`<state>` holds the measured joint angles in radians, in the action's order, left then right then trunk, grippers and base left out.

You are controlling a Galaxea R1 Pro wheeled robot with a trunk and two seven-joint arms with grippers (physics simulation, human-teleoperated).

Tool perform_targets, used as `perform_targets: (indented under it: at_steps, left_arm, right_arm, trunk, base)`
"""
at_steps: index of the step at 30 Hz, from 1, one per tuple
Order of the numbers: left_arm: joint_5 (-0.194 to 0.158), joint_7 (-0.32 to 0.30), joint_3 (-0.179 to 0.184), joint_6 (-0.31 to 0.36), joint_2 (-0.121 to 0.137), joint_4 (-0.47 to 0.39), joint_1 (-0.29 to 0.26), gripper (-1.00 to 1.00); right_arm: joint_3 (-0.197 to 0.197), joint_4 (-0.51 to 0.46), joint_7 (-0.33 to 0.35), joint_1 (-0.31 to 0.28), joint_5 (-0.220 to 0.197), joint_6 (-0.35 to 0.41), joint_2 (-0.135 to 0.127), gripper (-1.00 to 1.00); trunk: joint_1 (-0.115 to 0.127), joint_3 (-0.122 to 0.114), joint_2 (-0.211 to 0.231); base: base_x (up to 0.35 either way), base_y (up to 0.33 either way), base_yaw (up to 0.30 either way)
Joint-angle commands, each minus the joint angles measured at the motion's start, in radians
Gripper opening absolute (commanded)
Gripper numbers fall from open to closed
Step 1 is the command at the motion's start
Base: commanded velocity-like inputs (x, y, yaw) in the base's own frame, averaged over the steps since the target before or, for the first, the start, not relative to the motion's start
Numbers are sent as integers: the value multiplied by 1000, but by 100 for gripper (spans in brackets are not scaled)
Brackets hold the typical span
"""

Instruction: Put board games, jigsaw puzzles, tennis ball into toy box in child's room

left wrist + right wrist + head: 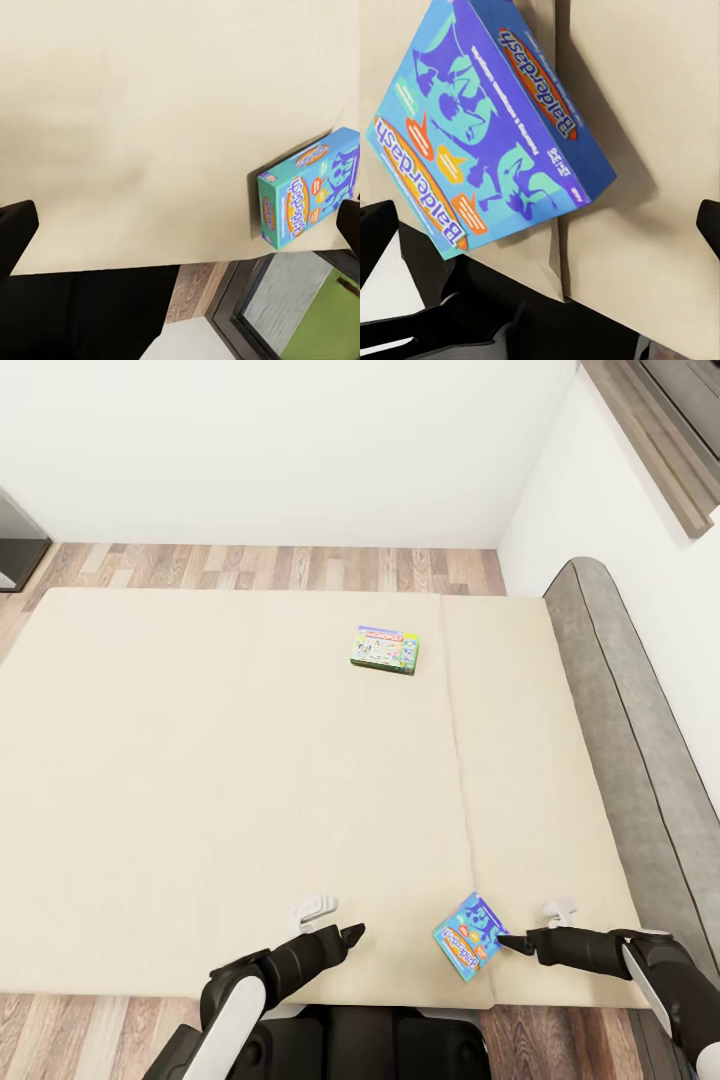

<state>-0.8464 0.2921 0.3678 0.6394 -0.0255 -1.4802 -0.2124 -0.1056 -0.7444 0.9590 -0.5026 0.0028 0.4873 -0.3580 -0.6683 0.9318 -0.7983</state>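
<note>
Two board games lie on the cream bed (200,760). A green-edged one (385,649) sits far out toward the middle right. The blue Balderdash box (468,935) (487,127) (311,191) rests at the near edge of the mattress, turned at an angle. My right gripper (515,942) is open, its tips right beside that box's right edge and level with it; its dark fingers (375,236) frame the box without holding it. My left gripper (352,933) is open too, over bare mattress to the left of the blue box, one finger (15,232) showing at each side of the picture.
A grey padded headboard (620,690) runs along the bed's right side against the white wall. Wooden floor (280,565) shows beyond the bed's far edge and under its near edge. A dark piece of furniture (15,545) stands at the far left.
</note>
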Motion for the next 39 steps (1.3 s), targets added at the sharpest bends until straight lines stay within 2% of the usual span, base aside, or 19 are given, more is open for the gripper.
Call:
perform_targets:
  at_steps: [1, 24, 30, 39]
  left_arm:
    - [-11, 10, 0, 2, 0, -1, 0, 100]
    - [-11, 10, 0, 2, 0, -1, 0, 100]
    - [-19, 9, -3, 36, 12, -35, 0, 100]
    - [-23, 10, -7, 69, 22, -85, 2, 100]
  right_arm:
    - [-2, -1, 4, 0, 0, 8, 0, 100]
    - [-2, -1, 4, 0, 0, 8, 0, 100]
    - [31, 22, -30, -31, -9, -11, 34, 100]
    - [81, 38, -80, -41, -15, -18, 80, 100]
  trunk:
    - [0, 1, -1]
    - [0, 1, -1]
    - [0, 1, -1]
    - [0, 1, -1]
  base:
    - [0, 0, 0]
    - [0, 0, 0]
    - [0, 0, 0]
    - [0, 0, 0]
